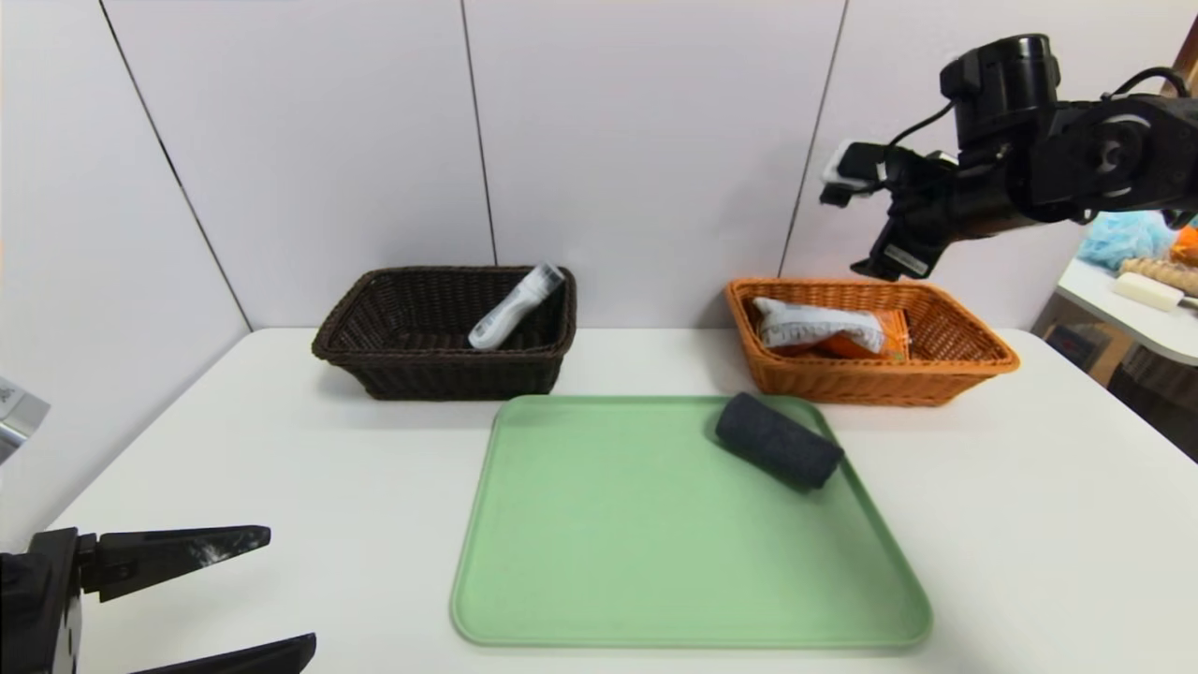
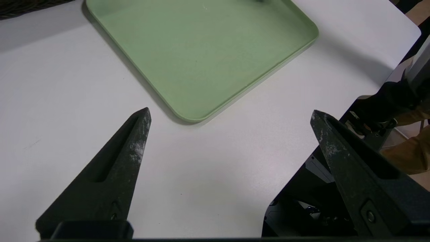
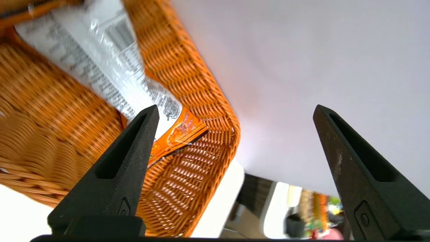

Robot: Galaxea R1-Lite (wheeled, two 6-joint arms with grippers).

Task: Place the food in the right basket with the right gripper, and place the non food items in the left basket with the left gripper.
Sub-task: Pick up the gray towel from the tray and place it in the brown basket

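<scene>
White counter [image 1: 374, 496]: green tray [image 1: 693, 524] on it. Right basket [image 1: 870, 379] behind, food [image 1: 824, 328] inside (label side showing). Left basket [image 1: 449, 374] held the white tube [image 1: 515, 307], tilted. Rolled dark cloth [image 1: 779, 442] lay on the tray's far right corner. Right end effector [image 3: 237, 109] hovered above its basket, wide, nothing held; left end effector [image 2: 231, 109], wide, hung over the counter.
</scene>
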